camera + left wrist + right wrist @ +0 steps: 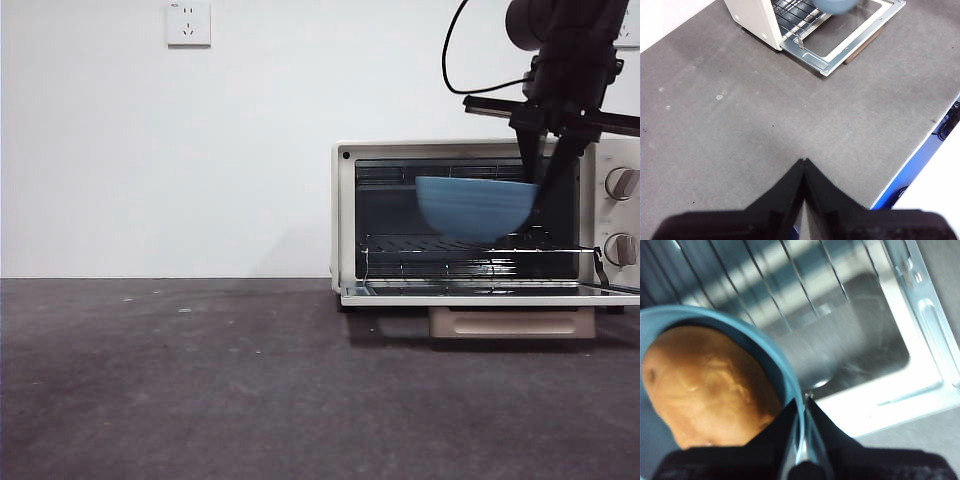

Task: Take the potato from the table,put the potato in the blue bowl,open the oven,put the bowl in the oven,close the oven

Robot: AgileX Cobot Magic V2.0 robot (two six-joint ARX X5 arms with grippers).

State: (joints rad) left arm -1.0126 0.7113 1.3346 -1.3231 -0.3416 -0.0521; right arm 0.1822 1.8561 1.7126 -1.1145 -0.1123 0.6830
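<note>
Right gripper (pixel 804 405) has its jaws pinched on the rim of the blue bowl (pixel 475 207), carrying it in mid-air in front of the oven's (pixel 345 215) open mouth, above the wire rack (pixel 470 250)! Potato (pixel 707 385) sits snug inside the bowl, so that's banked. Door (pixel 490 293) is down flat, opening done too. Bowl hasn't landed on the rack yet, and closing remains. Left gripper (pixel 804 167) waits with jaws together, over the table (pixel 740 130), well clear of the oven.
</note>
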